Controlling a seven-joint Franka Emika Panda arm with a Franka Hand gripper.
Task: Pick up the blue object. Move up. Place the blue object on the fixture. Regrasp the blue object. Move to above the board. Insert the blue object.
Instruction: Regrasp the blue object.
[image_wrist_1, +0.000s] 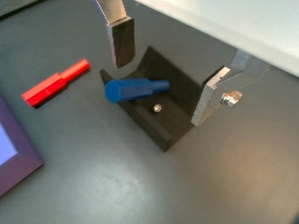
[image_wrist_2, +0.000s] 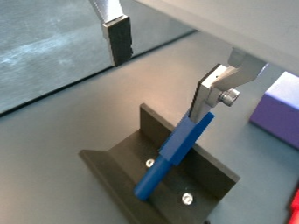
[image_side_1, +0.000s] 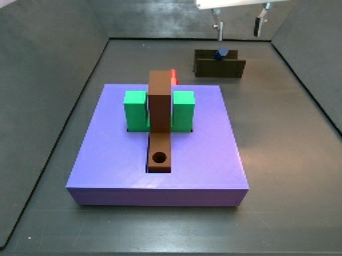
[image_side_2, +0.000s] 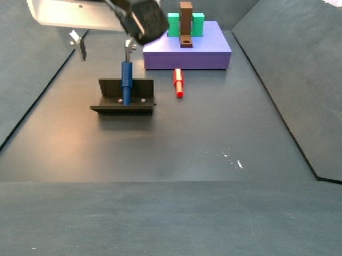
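Observation:
The blue object (image_wrist_1: 132, 89) is a short bright-blue peg lying slanted in the fixture (image_wrist_1: 170, 125), a dark trough-shaped bracket. In a wrist view the blue object (image_wrist_2: 173, 156) leans against one wall of the fixture (image_wrist_2: 117, 166). My gripper (image_wrist_1: 160, 91) hangs open above it, one finger right over it, the other off to the side, touching nothing. In both side views the gripper (image_side_1: 241, 28) (image_side_2: 104, 45) is just over the blue object (image_side_1: 221, 54) (image_side_2: 128, 80) on the fixture (image_side_1: 218, 68) (image_side_2: 123, 103). The lavender board (image_side_1: 201, 160) (image_side_2: 207, 55) lies apart from it.
A small red piece (image_wrist_1: 59, 81) (image_side_2: 179, 88) lies on the floor between the fixture and the board. The board carries two green blocks (image_side_1: 135, 110) and a long brown bar (image_side_1: 160, 120) with a round hole. Dark walls enclose the floor.

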